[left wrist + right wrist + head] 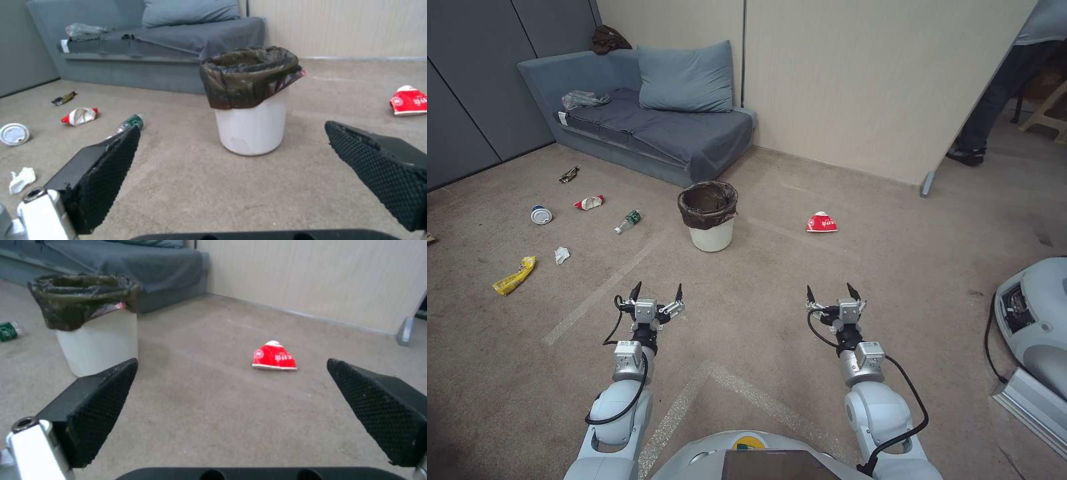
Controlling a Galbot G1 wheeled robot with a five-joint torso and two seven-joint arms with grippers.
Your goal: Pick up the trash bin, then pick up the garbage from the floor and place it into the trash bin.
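The floor (774,280) is carpeted. The trash bin (710,220) stands upright ahead, well apart from both arms. Left end effector (657,293) and right end effector (832,294) hover spread wide, holding nothing. The loose liner, possibly slippery, could slide off in a rim grasp.

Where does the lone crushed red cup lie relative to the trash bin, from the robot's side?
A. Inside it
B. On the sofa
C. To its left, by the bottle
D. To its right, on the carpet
D: the crushed red cup lies on the carpet right of the trash bin, apart from it.
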